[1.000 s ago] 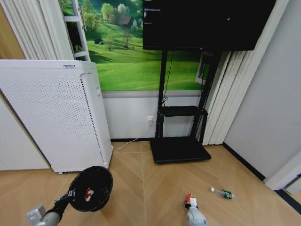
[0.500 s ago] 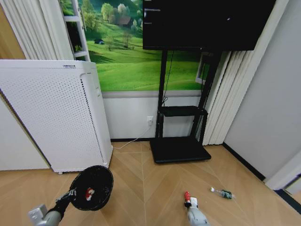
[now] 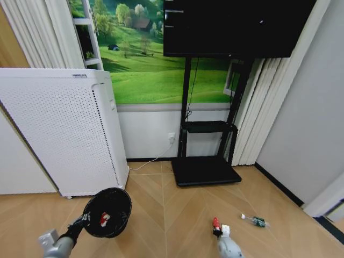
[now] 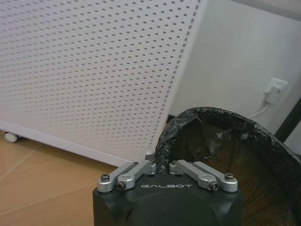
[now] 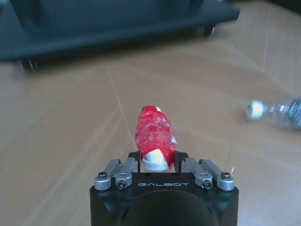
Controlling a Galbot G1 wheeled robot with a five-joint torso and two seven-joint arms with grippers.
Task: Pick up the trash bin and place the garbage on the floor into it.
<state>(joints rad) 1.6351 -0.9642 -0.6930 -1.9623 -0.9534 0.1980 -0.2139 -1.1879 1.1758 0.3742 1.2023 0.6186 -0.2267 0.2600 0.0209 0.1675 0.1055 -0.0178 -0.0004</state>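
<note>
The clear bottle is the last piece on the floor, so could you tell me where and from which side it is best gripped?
Grip the clear bottle across its middle, coming straight down from above. It lies flat on its side on the floor, cap end pointing left, so the round body offers two opposite sides to close on; the narrow neck would probably slip.

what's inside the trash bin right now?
One red-and-white litter piece lies in the trash bin, which the left gripper holds by the rim. The bin's near wall hides part of its bottom, so more there can't be ruled out.
</note>
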